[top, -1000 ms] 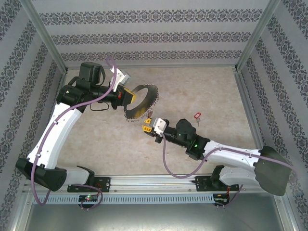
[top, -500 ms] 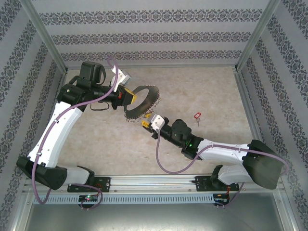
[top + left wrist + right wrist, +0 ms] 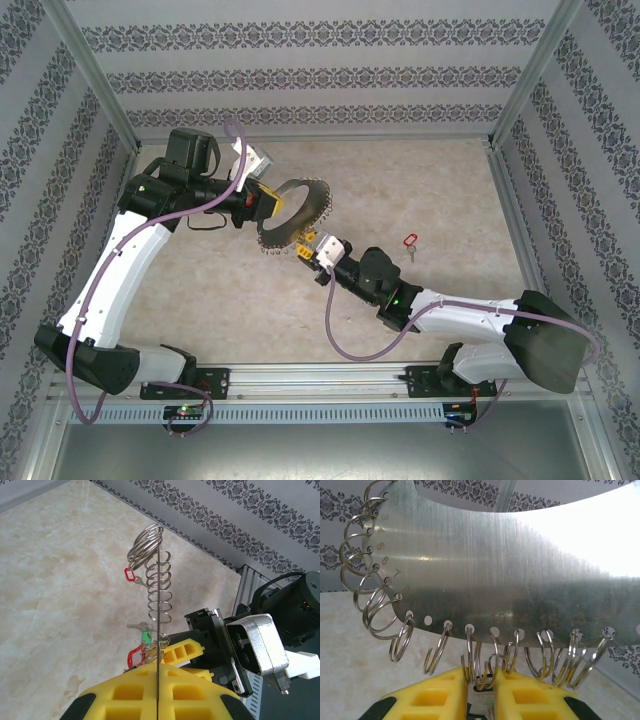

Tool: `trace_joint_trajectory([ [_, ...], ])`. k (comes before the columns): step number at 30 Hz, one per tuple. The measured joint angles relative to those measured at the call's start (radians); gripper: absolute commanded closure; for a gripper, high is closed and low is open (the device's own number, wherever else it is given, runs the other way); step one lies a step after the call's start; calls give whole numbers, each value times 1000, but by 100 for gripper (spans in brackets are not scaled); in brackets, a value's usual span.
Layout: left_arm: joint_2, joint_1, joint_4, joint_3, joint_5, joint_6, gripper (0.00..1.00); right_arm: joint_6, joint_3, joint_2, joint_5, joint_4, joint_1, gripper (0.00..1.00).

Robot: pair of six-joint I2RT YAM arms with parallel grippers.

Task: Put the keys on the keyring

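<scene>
The left gripper (image 3: 268,203) has its yellow fingers pressed shut on the edge of the keyring (image 3: 322,212) and holds it in the air over the table (image 3: 430,190), toward the far left. From the left wrist the keyring shows edge-on as a thin upright line rising out of the closed fingers. From the right wrist it shows as a flat, brushed metal band with a row of numbered holes along its rim. Most holes that can be seen carry small rings (image 3: 400,640), which hang down loosely and overlap in places. The right gripper (image 3: 308,246) is up against the lower rim of the keyring, its fingertips just under the hanging rings. Its yellow fingers stand nearly together, leaving a narrow slot, and a silvery piece (image 3: 480,703) sits in that slot; whether it is a key blade or one of the rings cannot be told. In the left wrist view a green key (image 3: 146,636) and a red key (image 3: 135,656) hang close beside that gripper's fingertips, next to the keyring's edge. A loose red key (image 3: 408,240) lies flat on the table, well apart from the keyring and off to the right of it.
</scene>
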State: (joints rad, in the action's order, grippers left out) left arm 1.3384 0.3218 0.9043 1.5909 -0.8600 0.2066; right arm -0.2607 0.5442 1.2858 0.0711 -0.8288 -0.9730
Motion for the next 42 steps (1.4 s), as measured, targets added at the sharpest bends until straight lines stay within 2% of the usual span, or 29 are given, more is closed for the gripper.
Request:
trace_joint_trajectory([
  [6, 0, 0, 8, 1, 0, 0, 94, -2, -18, 0, -1, -7, -1, 76],
  [13, 0, 0, 11, 6, 0, 0, 94, -13, -29, 0, -1, -14, -18, 80],
  [25, 0, 0, 19, 7, 0, 4, 95, -47, -39, -24, 23, -23, -27, 82],
  [35, 0, 0, 29, 20, 0, 8, 94, -77, -44, -25, 61, -32, -40, 89],
  [42, 0, 0, 32, 20, 0, 11, 95, -87, -44, -32, 63, -37, -40, 88],
])
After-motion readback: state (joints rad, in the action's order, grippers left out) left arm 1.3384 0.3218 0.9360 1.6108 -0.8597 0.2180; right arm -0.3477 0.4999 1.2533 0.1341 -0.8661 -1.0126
